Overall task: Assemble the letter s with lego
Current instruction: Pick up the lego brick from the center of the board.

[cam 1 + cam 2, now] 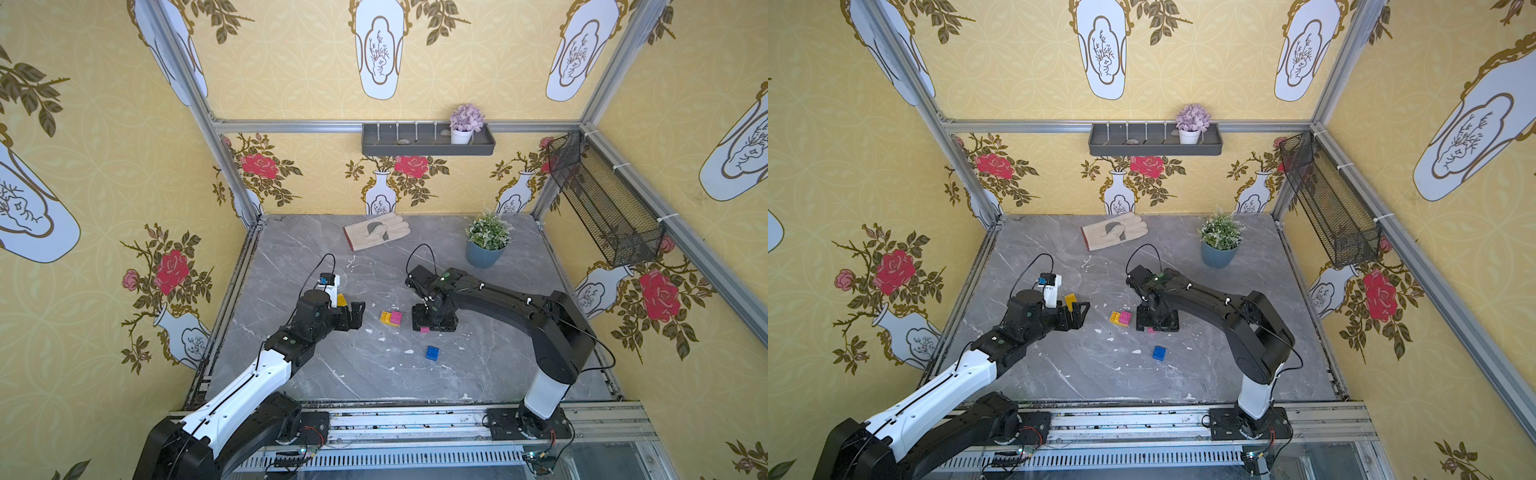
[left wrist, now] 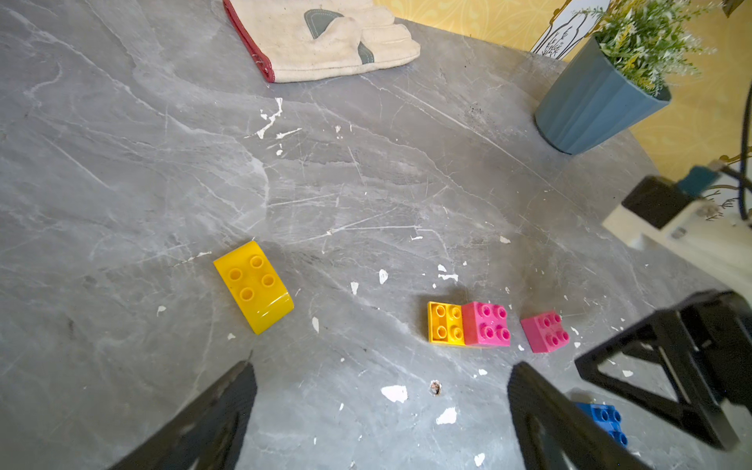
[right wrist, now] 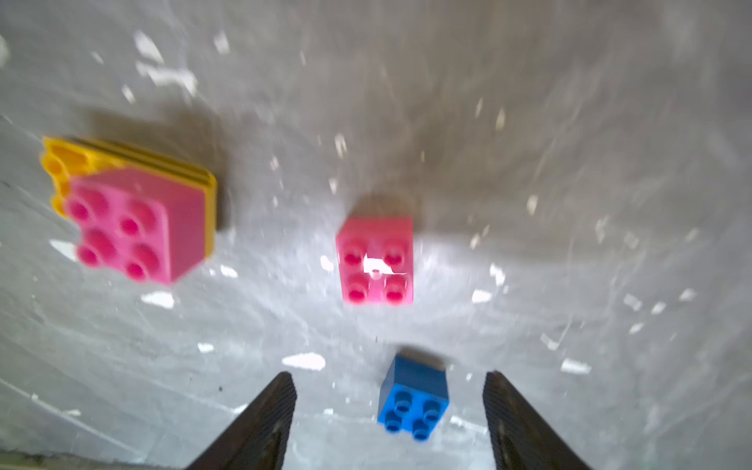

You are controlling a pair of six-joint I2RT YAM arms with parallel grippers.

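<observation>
Behind the joined yellow-and-pink plastic brick pair, open grey marbled tabletop gives passage; a loose pink square brick just beside it leaves a narrow gap.

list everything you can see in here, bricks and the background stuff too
loose oblong studded plastic brick: one, yellow, by the left claw
joined brick pair: one, pink square on one end of a yellow oblong, between the arms
loose square studded brick: one, pink, below the right claw
square studded blue brick: one, blue, nearest the arm bases
fabric work glove: one, cream with red cuff, back of table
potted plant: one, green in blue pot, back, right arm's side
wall shelf: one, dark grey, back wall
flower pot: one, purple blooms in white, on the shelf
wire mesh basket: one, black, side wall
marble table: one, grey
left claw: one, black, open, empty
right claw: one, black, open, empty
</observation>
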